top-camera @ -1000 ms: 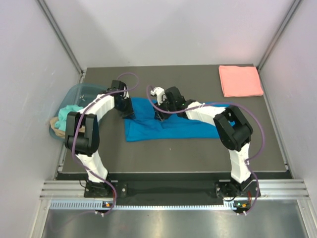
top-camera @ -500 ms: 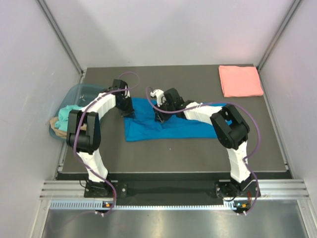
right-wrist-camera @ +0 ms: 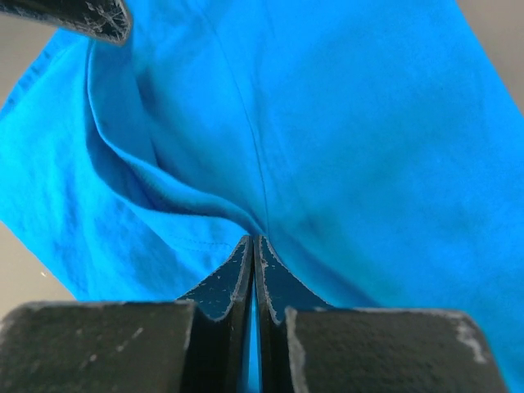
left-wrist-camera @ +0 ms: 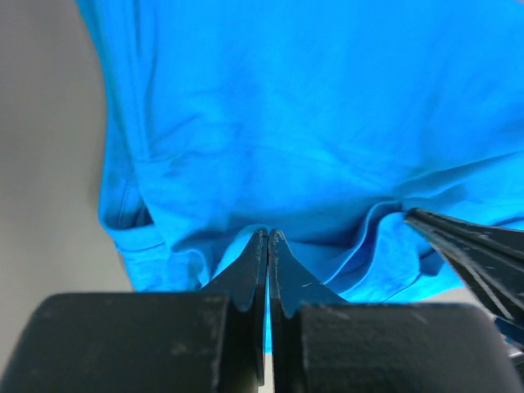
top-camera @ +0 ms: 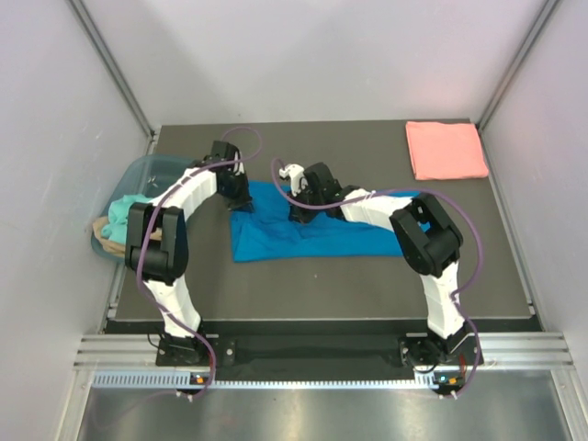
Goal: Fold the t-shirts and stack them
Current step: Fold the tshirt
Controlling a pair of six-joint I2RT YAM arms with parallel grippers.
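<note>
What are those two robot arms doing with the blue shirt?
They are working on folding shirts. The blue shirt lies on the table, and both arms reach over it. The left tool and the right tool are each pinched shut on the cloth toward its left end. The pink shirt lies already folded in the far right corner. A tub at the left edge holds more cloth.
</note>
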